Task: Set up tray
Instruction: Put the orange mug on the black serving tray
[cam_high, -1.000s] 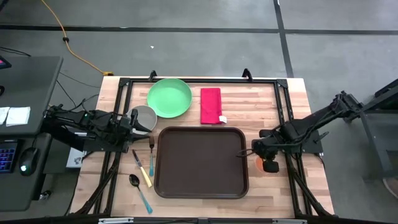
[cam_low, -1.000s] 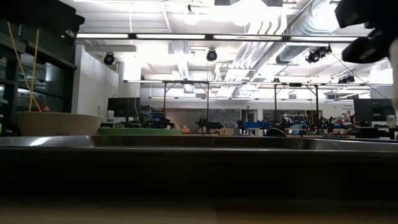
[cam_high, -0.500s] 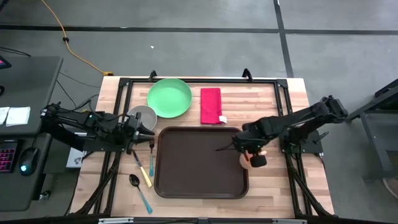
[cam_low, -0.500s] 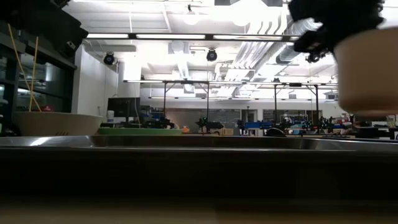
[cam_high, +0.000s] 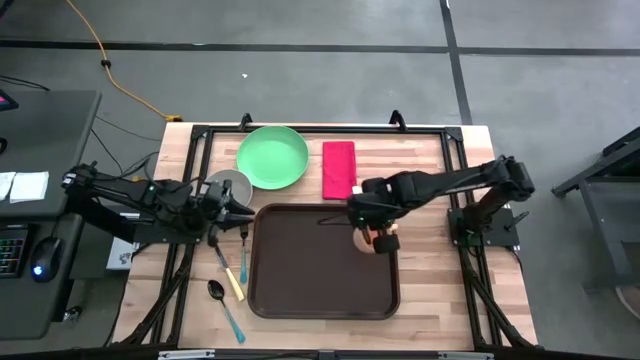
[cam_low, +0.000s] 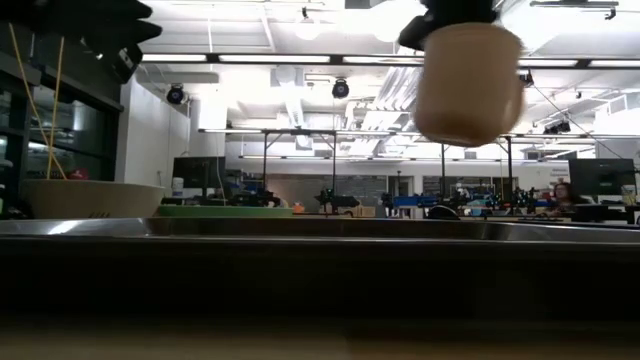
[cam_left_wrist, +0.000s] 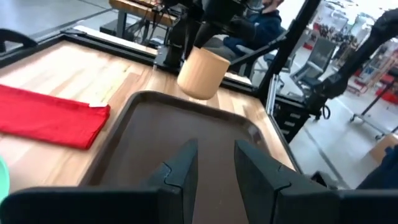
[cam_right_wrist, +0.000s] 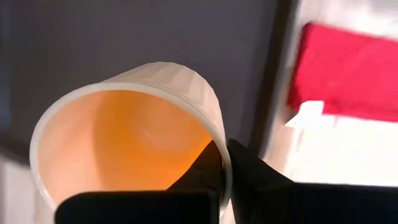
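Above the tray's (cam_high: 300, 262) right end, a cup (cam_high: 375, 240) is carried by its rim, pinched in the clenched right pincer (cam_high: 366, 226), ready for lowering.

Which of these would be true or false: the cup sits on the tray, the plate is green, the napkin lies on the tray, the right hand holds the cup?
1. The cup stands on the tray. False: the right hand holds it by its rim in the air over the tray's right part.
2. The round plate is green. True.
3. The red napkin lies on the tray. False: it lies on the wooden table, beyond the tray, beside the plate.
4. The right hand is shut on the cup. True.
5. The spoon lies left of the tray. True.
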